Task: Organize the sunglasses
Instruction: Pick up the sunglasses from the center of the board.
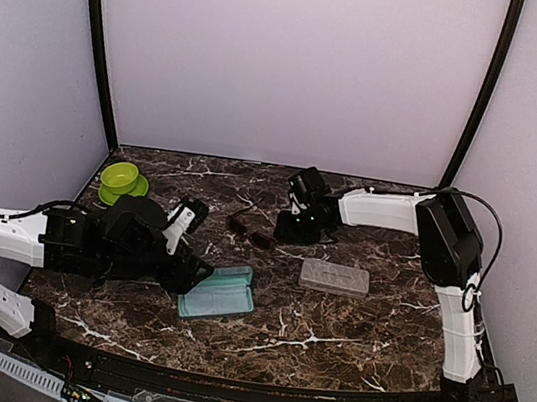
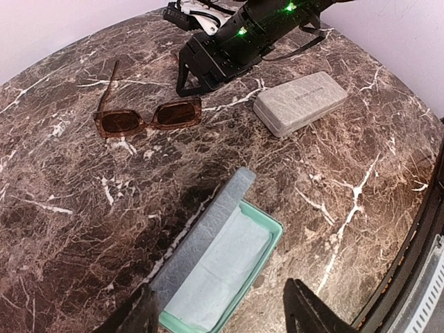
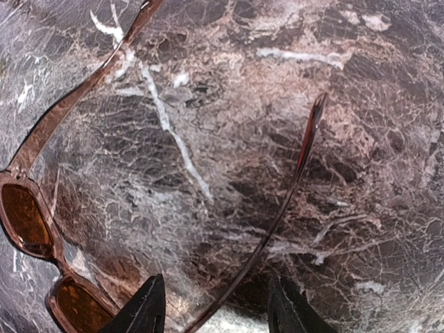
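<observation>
The sunglasses (image 1: 250, 232) with reddish-brown lenses lie unfolded on the marble table (image 1: 330, 332), lenses toward the arms. In the left wrist view the sunglasses (image 2: 149, 116) sit just left of my right gripper (image 2: 189, 82). My right gripper (image 3: 216, 313) is open low over the table, and one thin temple arm (image 3: 300, 163) of the sunglasses (image 3: 25, 216) runs between its fingers without touching them. My left gripper (image 2: 222, 319) is open above the open teal case (image 2: 222, 263), which holds a light-blue cloth. My left gripper (image 1: 189, 272) holds nothing.
A closed grey case (image 1: 334, 277) lies right of centre, also in the left wrist view as the grey case (image 2: 300, 103). A green bowl (image 1: 120, 179) stands at the back left. The open teal case (image 1: 219, 293) sits near the table's middle front.
</observation>
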Robot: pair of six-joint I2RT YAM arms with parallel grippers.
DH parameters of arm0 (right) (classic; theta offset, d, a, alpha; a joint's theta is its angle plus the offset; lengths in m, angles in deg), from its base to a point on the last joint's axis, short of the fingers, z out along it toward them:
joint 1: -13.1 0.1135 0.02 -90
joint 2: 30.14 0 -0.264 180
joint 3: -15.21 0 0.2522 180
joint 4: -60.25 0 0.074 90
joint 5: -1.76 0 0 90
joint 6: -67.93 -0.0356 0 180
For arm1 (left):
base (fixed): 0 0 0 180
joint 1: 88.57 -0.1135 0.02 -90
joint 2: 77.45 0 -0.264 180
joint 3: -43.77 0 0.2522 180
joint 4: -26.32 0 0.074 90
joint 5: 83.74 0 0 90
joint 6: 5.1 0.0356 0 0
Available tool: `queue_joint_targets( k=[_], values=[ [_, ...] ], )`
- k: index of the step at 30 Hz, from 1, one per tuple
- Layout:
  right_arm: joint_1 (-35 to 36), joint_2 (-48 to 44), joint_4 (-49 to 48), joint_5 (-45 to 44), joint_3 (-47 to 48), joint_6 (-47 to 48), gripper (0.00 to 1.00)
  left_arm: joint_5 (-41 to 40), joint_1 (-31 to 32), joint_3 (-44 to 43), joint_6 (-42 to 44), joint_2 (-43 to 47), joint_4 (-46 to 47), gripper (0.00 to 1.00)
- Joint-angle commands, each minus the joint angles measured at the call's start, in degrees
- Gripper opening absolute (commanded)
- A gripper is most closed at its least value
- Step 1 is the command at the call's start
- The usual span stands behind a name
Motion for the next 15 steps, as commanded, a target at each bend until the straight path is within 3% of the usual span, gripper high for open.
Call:
queue_joint_targets(
  k=[1, 10, 15],
  values=[
    [0.6, 1.9, -1.1, 0.4, 0.9, -1.6, 0.51, -3.7, -0.3, -0.3, 1.9, -0.8, 1.6, 0.64],
    [1.0, 2.5, -2.3, 1.9, 0.5, -3.8, 0.52, -10.2, -0.4, -8.1, 4.8, -7.5, 0.6, 0.65],
    [1.3, 4.1, -0.6, 2.0, 1.7, -4.2, 0.52, -7.6, -1.0, -9.3, 5.7, -9.9, 4.5, 0.65]
  ],
)
